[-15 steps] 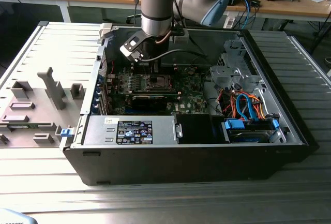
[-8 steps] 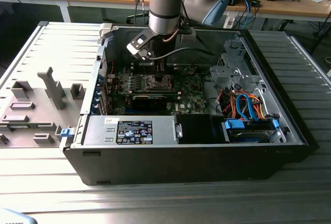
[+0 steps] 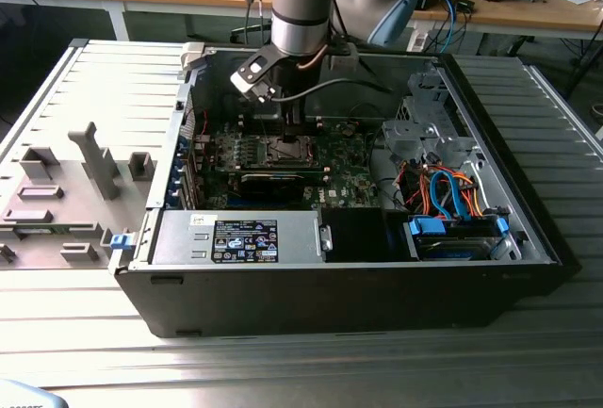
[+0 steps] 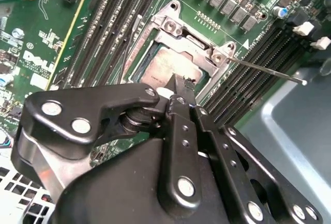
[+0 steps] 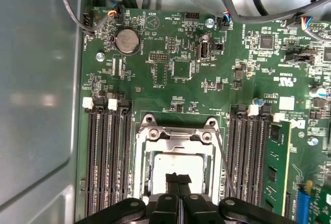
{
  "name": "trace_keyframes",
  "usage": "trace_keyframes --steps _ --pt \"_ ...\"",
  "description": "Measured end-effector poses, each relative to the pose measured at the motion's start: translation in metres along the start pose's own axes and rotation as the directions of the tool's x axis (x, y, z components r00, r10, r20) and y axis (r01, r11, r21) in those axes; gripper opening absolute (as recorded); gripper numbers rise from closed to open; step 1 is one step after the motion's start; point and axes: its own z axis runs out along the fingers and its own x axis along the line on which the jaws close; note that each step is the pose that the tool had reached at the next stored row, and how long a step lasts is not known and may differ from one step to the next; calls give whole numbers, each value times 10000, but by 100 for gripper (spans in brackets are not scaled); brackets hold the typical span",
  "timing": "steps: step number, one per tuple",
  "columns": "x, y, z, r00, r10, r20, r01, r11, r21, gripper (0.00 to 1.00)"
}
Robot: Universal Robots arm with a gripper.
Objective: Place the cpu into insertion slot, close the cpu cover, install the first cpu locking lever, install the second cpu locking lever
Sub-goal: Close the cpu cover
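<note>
Cpu (image 5: 165, 164) — upright arm (image 3: 300, 3) above; jaws together

Socket: small dark square insertion slot (image 3: 285, 151); too small in the exterior view to tell what lies in it.
Chip: flat square silver-grey cpu (image 5: 178, 163) at the insertion slot; its near edge is hidden behind the black gripper (image 5: 178, 178) in both wrist views.
Cover: thin square silver cpu cover (image 5: 176, 137) over the insertion slot; its near side is covered by the gripper.
Lever: thin silver wire lever (image 5: 223, 162) beside the insertion slot; one end is lost behind the gripper.
Arm: grey-and-blue robot arm (image 3: 301, 3) above the insertion slot; cut off by the exterior view's upper edge.
</note>
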Motion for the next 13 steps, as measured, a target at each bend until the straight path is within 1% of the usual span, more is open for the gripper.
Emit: trace_keyframes --steps 4,9,13 --pt "-2 -2 -85 10000 0 0 0 10000 0 11" --pt "-3 -4 -159 10000 0 0 0 10000 0 11" --pt "-4 -6 -240 10000 0 0 0 10000 -1 11"
